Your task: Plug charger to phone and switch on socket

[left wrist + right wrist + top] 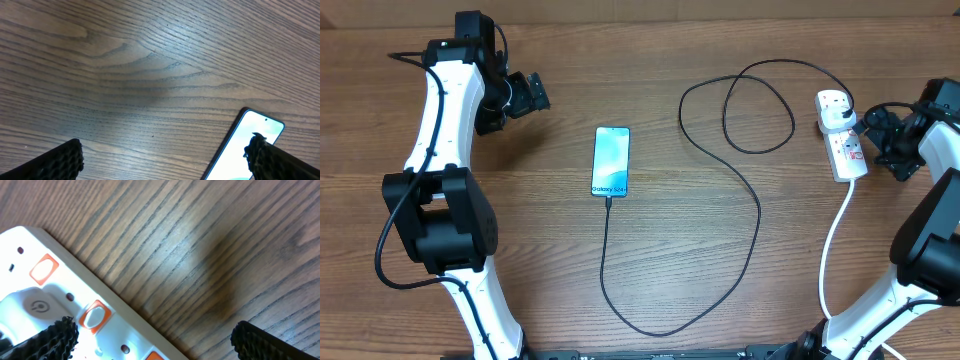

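The phone [610,161] lies flat mid-table with its light blue screen up. The charger [757,215], a thin black cable, meets the phone's lower edge, loops toward the front of the table, then runs back to a white plug on the far end of the socket [847,150], a white power strip at the right. My left gripper [533,94] is open, left of the phone. In the left wrist view the open left gripper [162,165] has the phone [235,152] by its right finger. My right gripper [876,138] hovers open at the socket's right edge. In the right wrist view the right gripper [155,340] has its left finger over the socket [65,280], beside a red switch [95,316].
The socket's thick white cord [833,245] runs to the front edge at the right. The left arm's base [544,353] stands at the left and the right arm's links [930,240] at the far right. The socket's edge and bare wood [210,255] lie under the right gripper's gap.
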Robot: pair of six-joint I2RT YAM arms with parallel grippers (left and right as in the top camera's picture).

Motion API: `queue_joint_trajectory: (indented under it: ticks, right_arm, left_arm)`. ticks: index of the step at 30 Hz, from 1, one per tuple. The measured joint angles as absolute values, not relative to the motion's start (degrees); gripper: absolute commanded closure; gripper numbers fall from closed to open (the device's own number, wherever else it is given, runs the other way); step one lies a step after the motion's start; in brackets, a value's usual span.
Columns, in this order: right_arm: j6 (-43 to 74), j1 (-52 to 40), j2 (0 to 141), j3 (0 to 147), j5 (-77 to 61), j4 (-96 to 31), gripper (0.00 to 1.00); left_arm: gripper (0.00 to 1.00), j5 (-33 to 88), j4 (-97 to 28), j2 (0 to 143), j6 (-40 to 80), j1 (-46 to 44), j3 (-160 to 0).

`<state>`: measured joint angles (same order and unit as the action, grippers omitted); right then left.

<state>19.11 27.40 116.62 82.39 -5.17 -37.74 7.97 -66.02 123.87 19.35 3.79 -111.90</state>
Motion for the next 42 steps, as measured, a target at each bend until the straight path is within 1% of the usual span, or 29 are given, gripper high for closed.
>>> queue_joint_trajectory:
  ticks: [16,42]
  right_arm:
    - [18.5,27.4,116.49,82.15,-4.89,-35.07,0.0]
    - [18.92,27.46,118.58,81.73,-4.95,-35.94,0.0]
  left_arm:
    - [0.0,7.97,-66.02,123.87,19.35,3.79,-111.9]
    - [0.0,7.97,-66.02,123.87,19.35,3.79,-111.9]
